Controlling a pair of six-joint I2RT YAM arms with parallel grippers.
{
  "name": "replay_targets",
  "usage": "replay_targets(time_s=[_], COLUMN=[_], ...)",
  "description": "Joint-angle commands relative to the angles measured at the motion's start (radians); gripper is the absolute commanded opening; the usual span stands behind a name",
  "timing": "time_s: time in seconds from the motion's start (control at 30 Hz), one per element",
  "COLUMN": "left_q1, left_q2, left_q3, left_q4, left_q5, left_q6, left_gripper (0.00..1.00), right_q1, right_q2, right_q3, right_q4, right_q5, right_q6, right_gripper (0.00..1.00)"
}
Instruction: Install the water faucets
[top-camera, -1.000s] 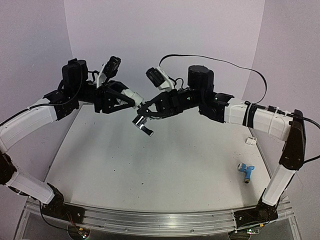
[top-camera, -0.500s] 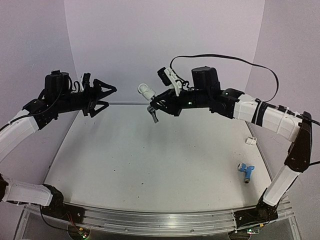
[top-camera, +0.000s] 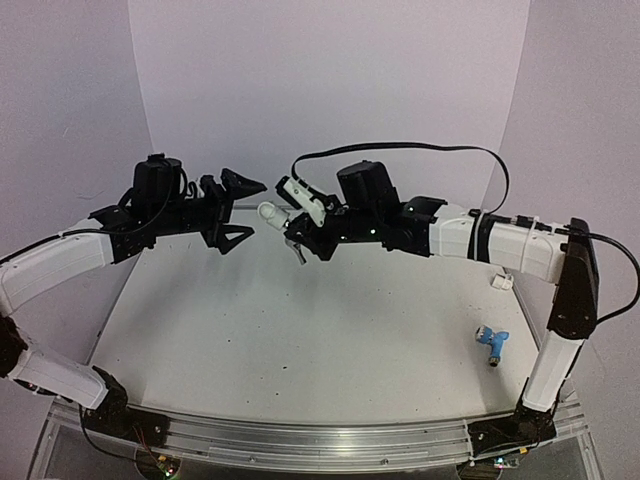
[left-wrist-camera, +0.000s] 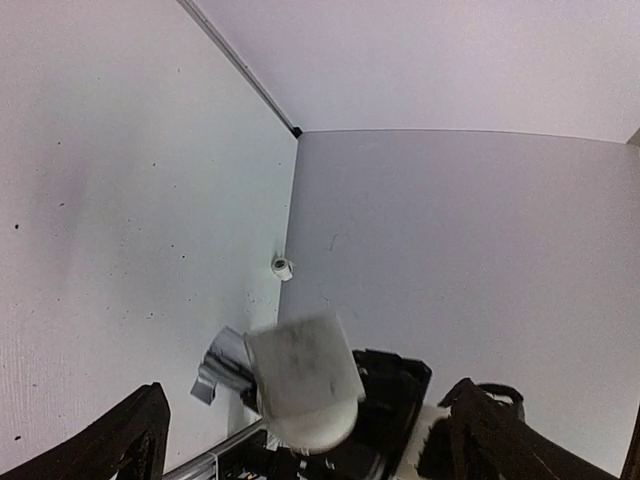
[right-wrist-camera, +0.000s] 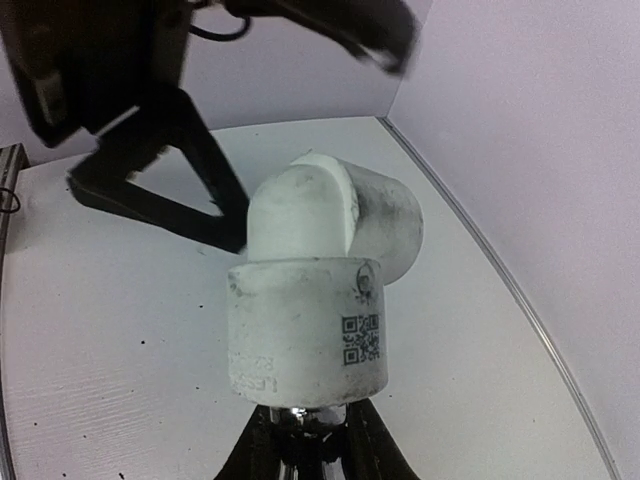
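Observation:
The silver water faucet (top-camera: 298, 248) hangs in the air above the far part of the table, with my right gripper (top-camera: 303, 232) shut on it. A white elbow fitting (top-camera: 274, 212) sits on its threaded end. In the right wrist view the white elbow fitting (right-wrist-camera: 312, 305) fills the middle, and the silver faucet (right-wrist-camera: 304, 418) shows only between my right gripper's (right-wrist-camera: 305, 445) black fingers. My left gripper (top-camera: 252, 208) stands open just left of the elbow, not touching it. The light blue faucet (top-camera: 491, 342) lies on the table at the right.
A small white stubby fitting (top-camera: 503, 281) lies near the table's right edge, beyond the blue faucet. The left wrist view shows the small white fitting (left-wrist-camera: 283, 267) by the wall seam. Purple walls close in the back and both sides. A black cable (top-camera: 400, 148) arches over the right arm.
My left gripper opened and let go of the white elbow, drew back left, then returned close to it. The right arm shifted left with the faucet and elbow.

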Motion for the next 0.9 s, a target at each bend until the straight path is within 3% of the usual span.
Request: replay_targets(time_s=[0.0, 0.13, 0.2, 0.23, 0.3, 0.37, 0.47, 0.57, 0.6, 0.67, 0.7, 0.87], left_q1=[-0.011, -0.025, -0.037, -0.039, -0.048, -0.048, -0.048, -0.048, -0.048, -0.049, -0.048, 0.009], left_q2=[0.063, 0.115, 0.136, 0.137, 0.143, 0.141, 0.15, 0.145, 0.129, 0.08, 0.057, 0.056], left_q3=[0.083, 0.121, 0.137, 0.138, 0.126, 0.107, 0.091, 0.123, 0.119, 0.092, 0.084, 0.165], left_q4=[0.059, 0.067, 0.082, 0.083, 0.139, 0.174, 0.24, 0.245, 0.245, 0.245, 0.246, 0.245], left_q5=[-0.01, 0.013, 0.036, 0.04, 0.075, 0.099, 0.204, 0.453, 0.542, 0.688, 0.753, 0.936], left_q6=[-0.008, 0.05, 0.102, 0.117, 0.179, 0.226, 0.352, 0.679, 0.82, 0.974, 1.069, 1.136], left_gripper=[0.97, 0.84, 0.66, 0.64, 0.48, 0.41, 0.23, 0.05, 0.01, 0.0, 0.0, 0.0], right_q1=[0.025, 0.033, 0.033, 0.033, 0.026, 0.011, -0.033, -0.136, -0.145, -0.133, -0.11, -0.071], right_q2=[-0.029, -0.024, -0.023, -0.022, -0.021, -0.023, -0.039, -0.001, 0.012, 0.034, 0.039, -0.003], right_q3=[0.046, 0.066, 0.08, 0.084, 0.103, 0.122, 0.129, 0.175, 0.172, 0.165, 0.16, 0.157], right_q4=[0.079, 0.077, 0.068, 0.067, 0.038, 0.013, -0.002, 0.023, 0.095, 0.35, 0.461, 0.5], right_q5=[0.022, 0.015, -0.005, -0.007, -0.05, -0.106, -0.316, -0.907, -1.099, -1.304, -1.359, -1.412], right_q6=[-0.012, 0.008, 0.034, 0.039, 0.081, 0.122, 0.223, 0.456, 0.601, 0.827, 0.993, 1.11], right_gripper=[0.0, 0.0, 0.0, 0.0, 0.0, 0.0, 0.0, 0.0, 0.0, 0.0, 0.0, 0.0])
